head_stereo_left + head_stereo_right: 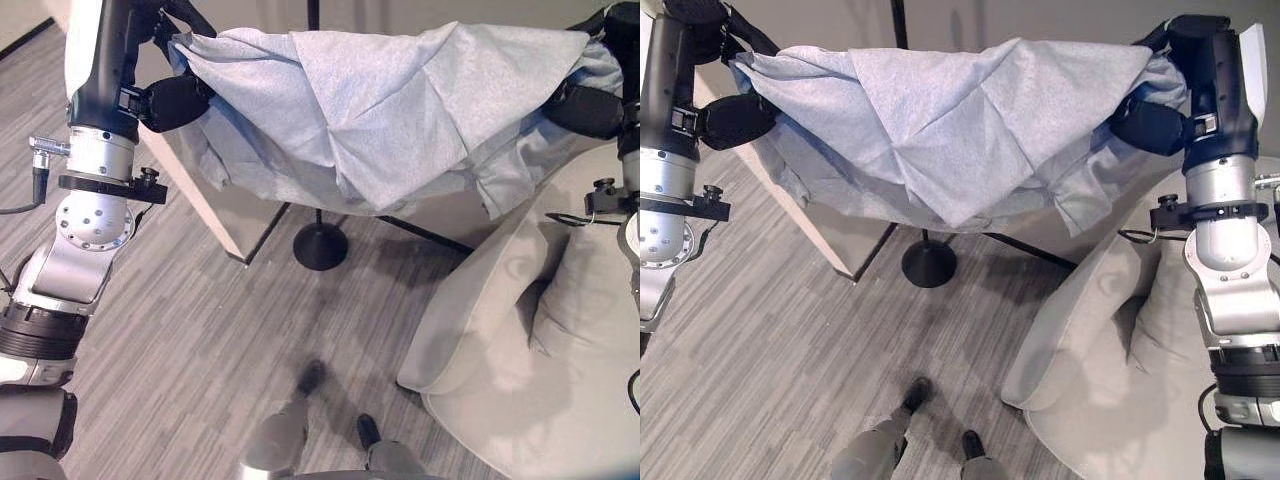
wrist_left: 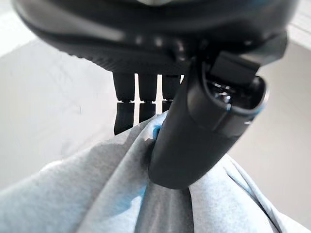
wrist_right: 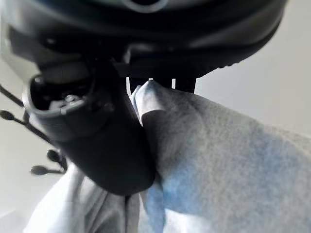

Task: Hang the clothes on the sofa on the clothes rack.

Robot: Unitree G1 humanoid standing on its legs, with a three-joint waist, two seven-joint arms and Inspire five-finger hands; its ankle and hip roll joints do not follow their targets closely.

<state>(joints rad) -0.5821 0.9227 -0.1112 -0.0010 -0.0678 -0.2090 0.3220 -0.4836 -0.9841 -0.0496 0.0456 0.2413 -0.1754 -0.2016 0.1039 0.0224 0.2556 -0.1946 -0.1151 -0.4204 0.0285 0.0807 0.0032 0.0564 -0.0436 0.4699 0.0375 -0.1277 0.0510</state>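
Observation:
A light blue-grey garment (image 1: 380, 110) hangs stretched between my two raised hands, sagging in folds in the middle. My left hand (image 1: 172, 100) grips its left end, and in the left wrist view the thumb (image 2: 194, 141) pinches the cloth (image 2: 97, 194) against the fingers. My right hand (image 1: 1150, 125) is shut on the right end, with the thumb (image 3: 107, 150) pressing the cloth (image 3: 218, 165). The clothes rack's black pole (image 1: 902, 20) rises behind the garment and its round base (image 1: 320, 246) stands on the floor below it.
A light grey sofa (image 1: 560, 330) with a cushion (image 1: 1165, 320) fills the lower right. A beige cabinet or panel (image 1: 240, 215) stands behind the garment at the left. A black baseboard runs along the foot of the wall behind the rack base. Grey striped floor lies in front.

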